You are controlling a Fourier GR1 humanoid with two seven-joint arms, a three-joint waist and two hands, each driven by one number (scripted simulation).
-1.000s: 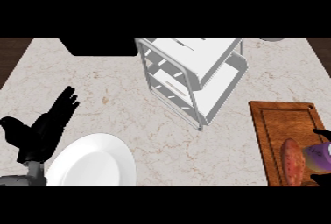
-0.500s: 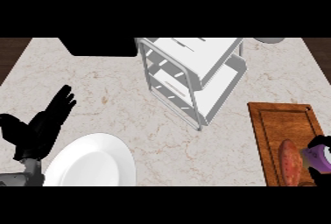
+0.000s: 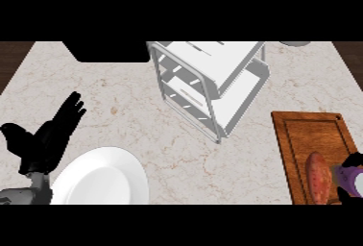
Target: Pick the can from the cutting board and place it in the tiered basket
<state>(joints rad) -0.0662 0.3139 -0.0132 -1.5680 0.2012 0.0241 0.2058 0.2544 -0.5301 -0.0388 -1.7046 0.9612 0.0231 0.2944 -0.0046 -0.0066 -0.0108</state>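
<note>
Since a moment ago the right hand [image 3: 352, 166] has slid further right, almost out of sight at the near right corner, its black fingers curled round the purple-and-white can [image 3: 320, 177] on the cutting board [image 3: 306, 139]. Far off stands the white tiered basket [image 3: 212, 81]. At near left, the left hand [image 3: 50, 137] rests open, fingers straight, beside a white plate [image 3: 102, 178].

A pale marble-like worktop [image 3: 106, 96] with faint brown veining is seen, smooth and matt. At upper centre, a white tiered basket [image 3: 212, 81] looks like painted metal. At lower left, a smooth white plate [image 3: 99, 178]; at lower right, a reddish-brown wooden cutting board [image 3: 308, 139] with visible grain.
</note>
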